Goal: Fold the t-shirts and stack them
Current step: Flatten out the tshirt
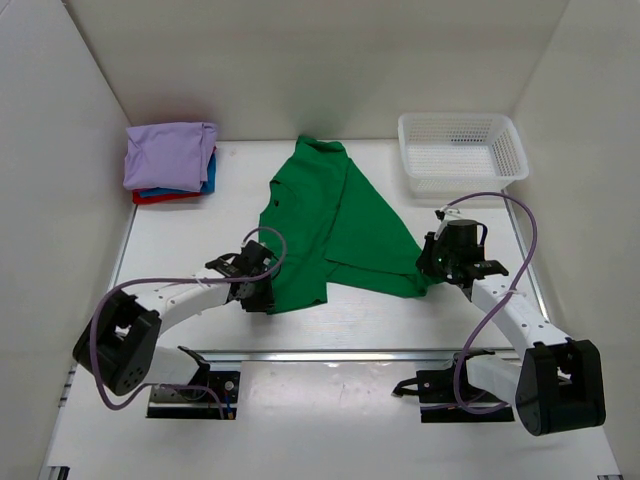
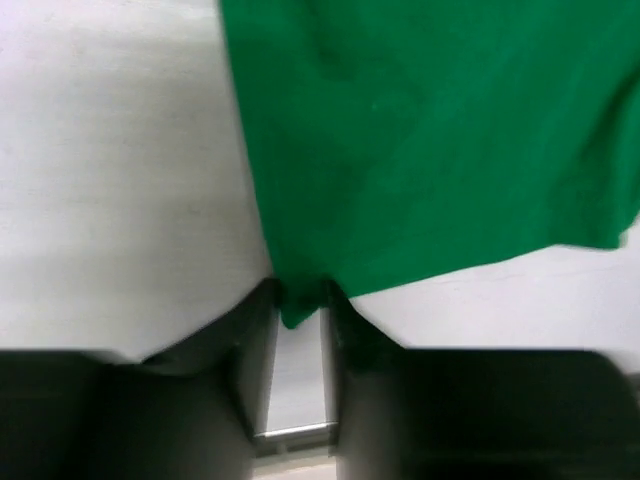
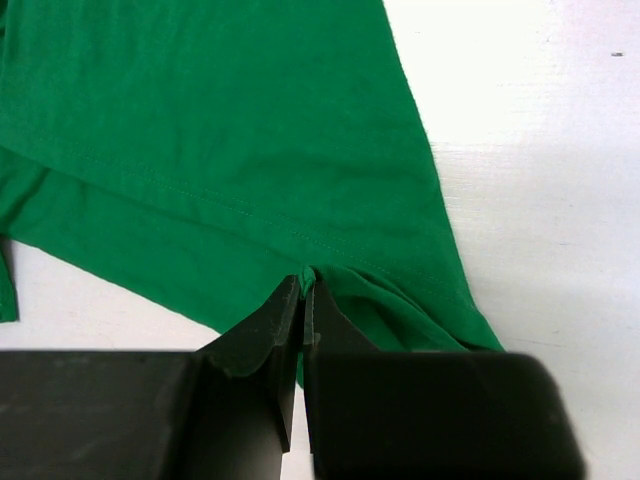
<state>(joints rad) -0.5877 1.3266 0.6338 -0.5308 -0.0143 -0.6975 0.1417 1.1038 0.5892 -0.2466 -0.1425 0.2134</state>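
A bright green t-shirt (image 1: 340,220) lies spread and partly folded in the middle of the table. My left gripper (image 1: 266,296) is at its near left corner. In the left wrist view the shirt (image 2: 420,130) has its corner hanging between the fingers of that gripper (image 2: 300,300), which stand apart with a gap showing below the cloth. My right gripper (image 1: 432,265) is at the near right corner. The right wrist view shows the gripper (image 3: 305,285) shut on a pinched fold of the shirt's hem (image 3: 200,120). A folded stack sits at the back left: lavender (image 1: 168,152) on blue (image 1: 208,178) on red (image 1: 160,197).
A white mesh basket (image 1: 455,119) stands at the back right. White walls close in the table on the left, right and back. A metal rail (image 1: 330,353) runs along the near edge between the arm bases.
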